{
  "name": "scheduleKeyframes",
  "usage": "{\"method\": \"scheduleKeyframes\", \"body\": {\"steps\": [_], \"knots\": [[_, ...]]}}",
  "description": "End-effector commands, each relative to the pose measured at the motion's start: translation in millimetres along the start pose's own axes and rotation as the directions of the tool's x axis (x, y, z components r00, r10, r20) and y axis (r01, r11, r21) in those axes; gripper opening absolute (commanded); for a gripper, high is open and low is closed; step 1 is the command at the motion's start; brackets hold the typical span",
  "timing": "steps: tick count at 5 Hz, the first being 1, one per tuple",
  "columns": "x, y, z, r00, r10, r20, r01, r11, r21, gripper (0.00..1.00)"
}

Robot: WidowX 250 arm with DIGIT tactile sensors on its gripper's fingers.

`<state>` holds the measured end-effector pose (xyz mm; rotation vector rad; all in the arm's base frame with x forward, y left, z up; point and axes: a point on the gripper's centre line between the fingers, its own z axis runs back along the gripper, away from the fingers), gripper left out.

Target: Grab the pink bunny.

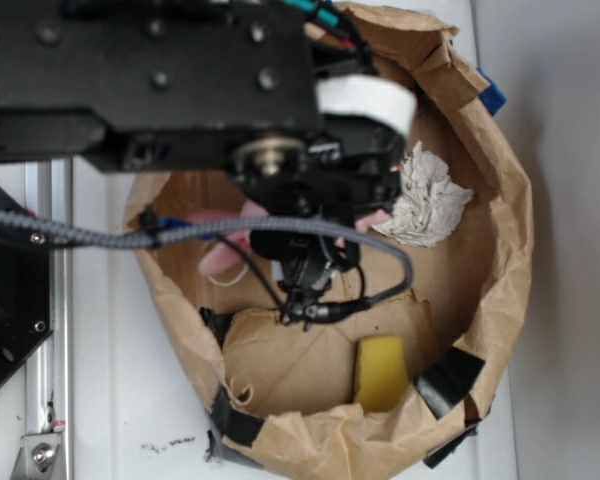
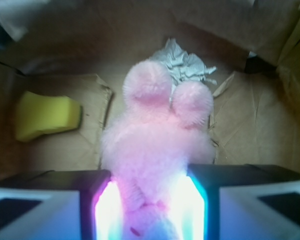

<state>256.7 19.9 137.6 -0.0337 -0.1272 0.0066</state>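
The end effector is clenching the pink bunny between its fingers inside the paper bag, gripping low on the body so the ears are pointing toward the paper ball; the sponge is lying well apart.

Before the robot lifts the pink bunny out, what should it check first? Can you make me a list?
1. Bunny between the fingers: ok. In the wrist view the pink bunny sits in the hand, pressed on both sides.
2. Only the bunny caught: ok. The paper ball lies behind it and the yellow sponge off to the side.
3. Grip firm enough to lift: cannot tell.
4. Bag wall clear of the hand: cannot tell. The arm hides most of it inside the paper bag.
5. White loop free of the cable: cannot tell.
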Motion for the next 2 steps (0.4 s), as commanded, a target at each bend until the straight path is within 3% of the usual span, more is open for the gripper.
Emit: {"method": "scheduleKeyframes", "body": {"steps": [1,2], "knots": [[7.5,5.9,17.0,0.998,-0.066,0.016,0.067,0.997,-0.033,0.0],[4.6,4.4,17.2,0.997,-0.072,0.02,0.072,0.997,-0.027,0.0]]}}
